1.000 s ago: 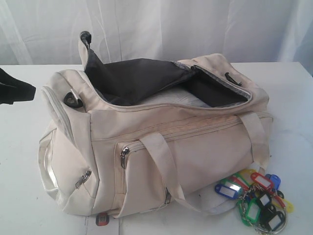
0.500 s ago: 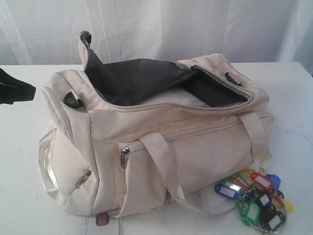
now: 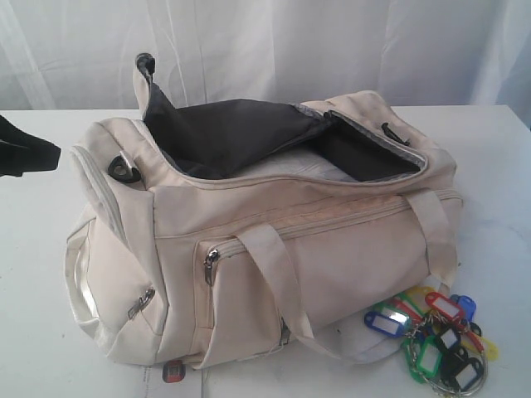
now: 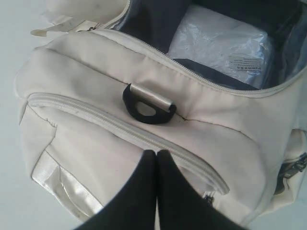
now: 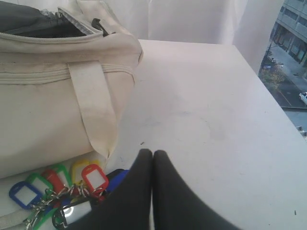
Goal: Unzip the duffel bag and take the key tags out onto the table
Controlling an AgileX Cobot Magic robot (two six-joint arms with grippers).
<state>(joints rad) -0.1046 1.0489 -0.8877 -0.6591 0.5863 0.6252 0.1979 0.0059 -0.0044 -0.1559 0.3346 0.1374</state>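
The cream duffel bag [image 3: 274, 249] lies on the white table [image 3: 498, 166] with its top zipper open, dark lining and a plastic-wrapped packet [image 4: 220, 43] showing inside. The key tags [image 3: 436, 336], a bunch in blue, red, green, yellow and black, lie on the table by the bag's front right corner, also visible as the key tags [image 5: 57, 184] in the right wrist view. My left gripper [image 4: 156, 152] is shut and empty, above the bag's left end near a black strap clip [image 4: 147, 103]. My right gripper [image 5: 152, 152] is shut and empty, well clear of the tags.
A small red-blue round sticker [image 3: 172, 372] sits on the table at the bag's front edge. A white curtain [image 3: 332, 41] hangs behind the table. The table's right edge [image 5: 268, 96] borders a window with a street far below.
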